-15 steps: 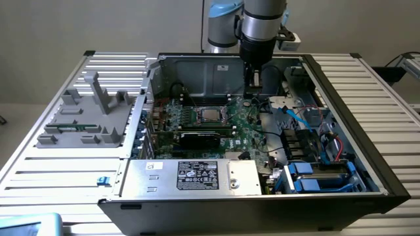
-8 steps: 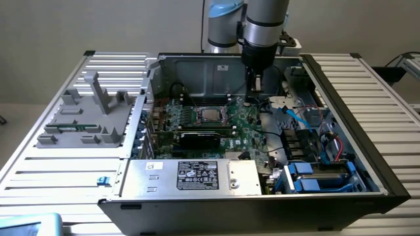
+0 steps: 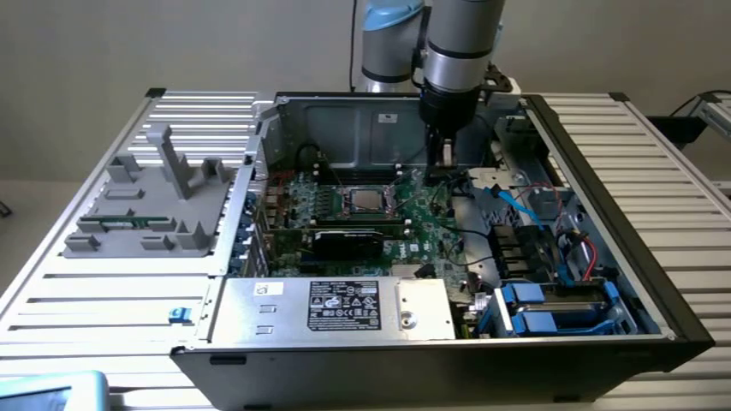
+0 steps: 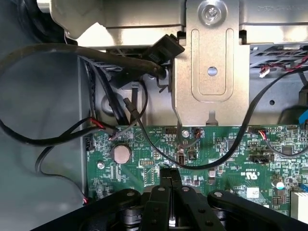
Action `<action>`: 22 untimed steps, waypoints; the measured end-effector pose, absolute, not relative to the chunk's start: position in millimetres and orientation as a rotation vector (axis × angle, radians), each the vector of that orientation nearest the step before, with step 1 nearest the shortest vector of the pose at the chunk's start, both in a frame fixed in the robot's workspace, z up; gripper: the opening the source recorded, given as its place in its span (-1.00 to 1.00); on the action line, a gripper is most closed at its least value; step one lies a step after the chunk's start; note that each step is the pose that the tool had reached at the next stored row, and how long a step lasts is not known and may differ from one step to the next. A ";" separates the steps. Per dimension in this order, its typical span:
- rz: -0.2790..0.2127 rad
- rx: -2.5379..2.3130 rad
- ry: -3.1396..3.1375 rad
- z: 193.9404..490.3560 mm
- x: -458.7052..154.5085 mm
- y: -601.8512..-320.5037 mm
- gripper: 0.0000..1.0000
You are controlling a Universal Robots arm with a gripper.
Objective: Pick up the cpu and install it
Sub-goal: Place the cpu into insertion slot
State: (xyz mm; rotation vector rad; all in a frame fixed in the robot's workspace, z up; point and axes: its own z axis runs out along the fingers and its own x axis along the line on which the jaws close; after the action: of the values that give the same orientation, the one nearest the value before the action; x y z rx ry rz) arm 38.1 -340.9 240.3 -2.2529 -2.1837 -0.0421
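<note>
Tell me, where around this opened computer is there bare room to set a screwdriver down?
The slatted table on the exterior view's right of the computer case is bare; so are the slats between the grey fixture and the blue clip. Inside the case, cables and the end effector crowd the motherboard.

Slatted metal table [image 3: 639, 163] carries open computer case [image 3: 342, 377], grey fixture [image 3: 143, 214].
</note>
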 end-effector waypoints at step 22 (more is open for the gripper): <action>-0.007 -2.238 -2.168 258.0 -12.1 -340.9 -0.77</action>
State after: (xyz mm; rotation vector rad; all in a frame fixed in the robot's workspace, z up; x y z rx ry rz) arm -12.1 -340.9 258.0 -2.2378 -2.1682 -0.0074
